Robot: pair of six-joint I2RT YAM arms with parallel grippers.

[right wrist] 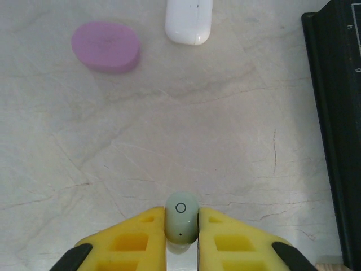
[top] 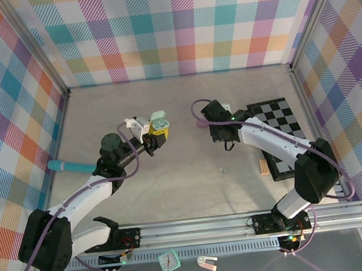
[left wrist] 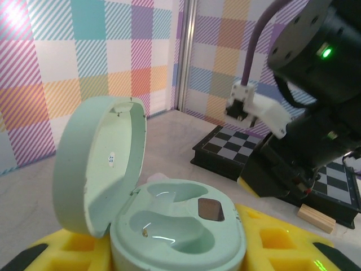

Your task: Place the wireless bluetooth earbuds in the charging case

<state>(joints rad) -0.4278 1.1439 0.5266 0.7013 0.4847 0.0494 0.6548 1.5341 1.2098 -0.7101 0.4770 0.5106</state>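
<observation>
Top view: the left arm [top: 90, 195] reaches to mid-table, its left gripper [top: 156, 133] clamped on the open pale green charging case [top: 160, 119]. The right arm [top: 271, 139] bends inward beside a chessboard [top: 280, 116]. The table [top: 192, 185] is beige, with plaid walls [top: 177, 27] around it. Left wrist: the case's lid [left wrist: 96, 164] stands open at left. Right wrist: the right gripper [right wrist: 181, 213] pinches a pale green earbud [right wrist: 181, 223] above the table, with a pink case [right wrist: 106, 46] and a white case [right wrist: 188, 20] beyond.

Bright, even light — soft shadows

The 2 white arms [top: 78, 200] have black joints, purple cables [left wrist: 255, 48] and yellow tool fingers [right wrist: 225, 237].
</observation>
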